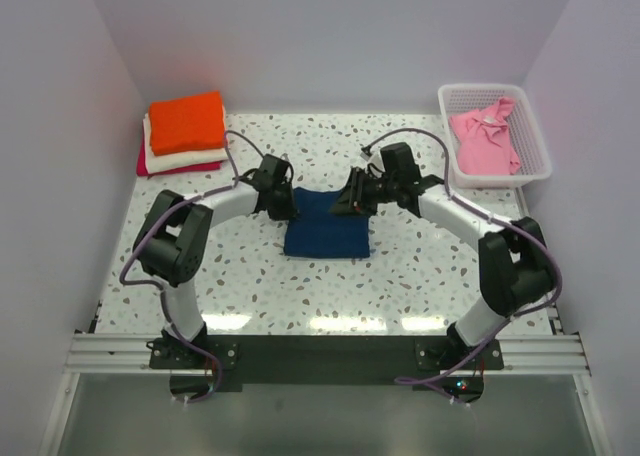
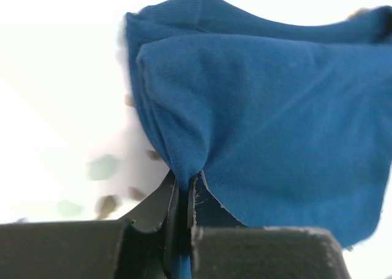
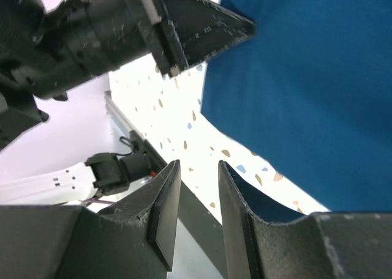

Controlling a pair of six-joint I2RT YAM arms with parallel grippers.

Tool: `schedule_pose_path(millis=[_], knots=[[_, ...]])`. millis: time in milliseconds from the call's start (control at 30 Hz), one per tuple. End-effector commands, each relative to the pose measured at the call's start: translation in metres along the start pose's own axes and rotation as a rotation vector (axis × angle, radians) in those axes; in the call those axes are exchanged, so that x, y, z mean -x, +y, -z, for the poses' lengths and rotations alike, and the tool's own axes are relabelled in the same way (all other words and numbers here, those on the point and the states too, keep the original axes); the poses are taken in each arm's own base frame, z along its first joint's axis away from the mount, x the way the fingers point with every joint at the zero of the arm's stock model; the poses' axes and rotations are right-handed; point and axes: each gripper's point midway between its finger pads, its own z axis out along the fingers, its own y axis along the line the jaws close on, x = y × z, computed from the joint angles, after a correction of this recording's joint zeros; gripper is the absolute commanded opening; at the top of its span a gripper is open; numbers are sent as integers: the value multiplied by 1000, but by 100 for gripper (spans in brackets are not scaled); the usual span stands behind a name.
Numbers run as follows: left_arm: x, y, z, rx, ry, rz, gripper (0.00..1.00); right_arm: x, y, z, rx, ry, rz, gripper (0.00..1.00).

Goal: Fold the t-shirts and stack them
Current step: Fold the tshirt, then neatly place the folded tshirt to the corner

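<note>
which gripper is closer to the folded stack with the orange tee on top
Left. The left gripper pinches the navy t-shirt at its corner toward the folded stack; the right gripper is above the shirt's middle, farther away.

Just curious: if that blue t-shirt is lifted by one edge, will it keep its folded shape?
Probably not: the blue t-shirt puckers and drapes where the left tool pinches it, so it looks floppy. Likely light too, since a narrow pinch gathers it.

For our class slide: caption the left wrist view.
Left gripper shut on a fold of the navy blue t-shirt, speckled table behind.
</note>
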Motion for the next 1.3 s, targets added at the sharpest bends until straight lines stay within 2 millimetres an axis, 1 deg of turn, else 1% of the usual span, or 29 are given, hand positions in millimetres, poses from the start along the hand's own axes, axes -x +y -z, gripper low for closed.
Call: schedule_pose_path(millis=[0, 33, 100, 133, 167, 200, 233, 300, 333, 367, 400, 433, 467, 500, 533, 567, 600, 667, 700, 733, 767, 800, 867, 900, 967, 1000, 1100, 1200, 1267], knots=[[4, 64, 12, 348, 26, -116, 0, 8, 5, 28, -106, -68, 57, 36], [16, 64, 18, 376, 13, -145, 0, 12, 8, 36, -124, -101, 75, 36], [27, 73, 22, 455, -3, -185, 0, 8, 1, 43, -171, -108, 78, 35], [43, 69, 26, 465, -31, -208, 0, 8, 1, 47, -185, -122, 86, 35], [47, 73, 25, 494, -33, -219, 0, 8, 2, 54, -196, -145, 96, 36], [56, 76, 28, 533, -54, -232, 0, 5, -1, 58, -216, -145, 96, 36], [67, 74, 32, 546, -68, -255, 0, 2, -5, 60, -232, -141, 98, 36], [81, 81, 33, 610, -89, -273, 0, -1, -6, 69, -253, -160, 110, 35], [95, 78, 38, 628, -110, -289, 0, -6, -10, 72, -263, -161, 112, 35], [102, 87, 36, 678, -115, -299, 0, -7, -10, 78, -270, -175, 122, 35], [107, 90, 39, 704, -113, -313, 0, -13, -14, 80, -279, -167, 119, 35], [120, 89, 38, 723, -128, -328, 0, -16, -14, 82, -278, -168, 121, 35], [131, 97, 43, 768, -145, -327, 0, -19, -12, 88, -276, -180, 129, 35], [146, 93, 47, 772, -172, -322, 0, -23, -16, 89, -286, -178, 127, 36], [150, 98, 45, 790, -164, -335, 0, -25, -19, 91, -294, -179, 126, 36], [166, 101, 48, 809, -187, -332, 0, -28, -21, 96, -309, -184, 132, 36], [175, 100, 53, 808, -211, -320, 0, -30, -23, 97, -317, -183, 135, 36], [189, 103, 53, 818, -220, -323, 0, -32, -25, 100, -331, -182, 146, 36], [204, 96, 58, 805, -260, -321, 0, -36, -28, 102, -344, -172, 141, 36], [209, 99, 55, 815, -257, -331, 0, -35, -29, 105, -354, -179, 146, 36], [216, 96, 56, 814, -271, -335, 0, -36, -30, 106, -359, -177, 150, 36], [232, 89, 63, 809, -310, -339, 0, -38, -32, 107, -369, -172, 150, 36], [244, 89, 63, 822, -329, -346, 0, -40, -34, 109, -383, -169, 157, 36], [258, 83, 70, 811, -369, -347, 0, -41, -36, 110, -389, -166, 156, 36], [269, 80, 69, 785, -392, -352, 0, -43, -37, 111, -390, -165, 163, 36], [279, 74, 72, 764, -427, -346, 0, -45, -39, 112, -395, -158, 161, 36], [296, 68, 79, 742, -490, -346, 0, -50, -43, 115, -420, -144, 173, 34], [314, 66, 87, 735, -558, -331, 0, -52, -53, 121, -464, -150, 191, 34], [324, 69, 92, 725, -580, -322, 0, -55, -57, 123, -479, -140, 204, 34]])
